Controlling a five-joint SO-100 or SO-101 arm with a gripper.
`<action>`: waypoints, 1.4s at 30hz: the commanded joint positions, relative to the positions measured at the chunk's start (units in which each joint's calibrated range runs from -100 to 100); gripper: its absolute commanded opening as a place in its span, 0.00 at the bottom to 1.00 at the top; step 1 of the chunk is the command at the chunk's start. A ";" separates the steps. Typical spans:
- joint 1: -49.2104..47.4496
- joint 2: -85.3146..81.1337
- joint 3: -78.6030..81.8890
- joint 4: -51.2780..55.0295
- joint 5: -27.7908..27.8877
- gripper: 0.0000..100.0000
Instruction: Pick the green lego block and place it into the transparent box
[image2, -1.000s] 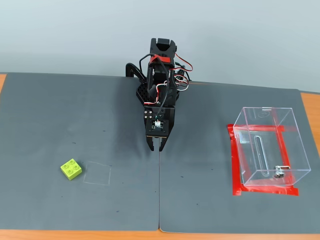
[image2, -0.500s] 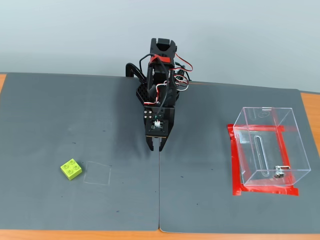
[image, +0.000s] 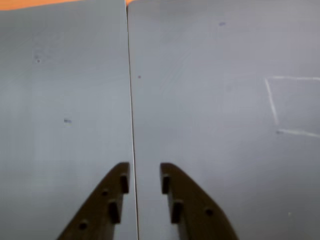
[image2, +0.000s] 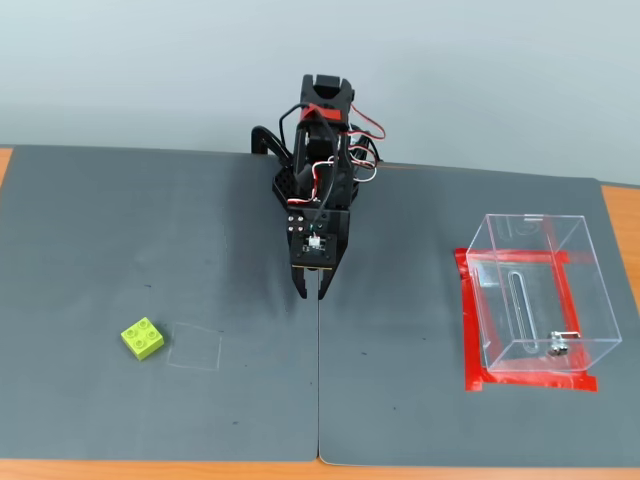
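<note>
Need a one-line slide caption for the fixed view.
SO-100 arm with gripper hanging over the mat seam, green lego block untouched at left, empty transparent box at right.

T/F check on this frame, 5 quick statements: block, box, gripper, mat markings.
1. The green lego block lies on the grey mat, left of the arm in the fixed view. True.
2. The block sits inside the faint square outline. False: it lies just left of the outline, outside it.
3. The transparent box is empty and stands on a red tape frame. True.
4. The gripper grips the block. False: in the wrist view nothing is between the fingers, which stand slightly apart over the mat seam.
5. The block shows in the wrist view. False: only mat, seam and part of the outline show there.
</note>
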 joint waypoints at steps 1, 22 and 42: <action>0.54 7.53 -6.84 0.05 0.27 0.07; 19.34 26.19 -26.74 0.13 0.32 0.08; 32.85 38.06 -32.08 -5.77 3.19 0.08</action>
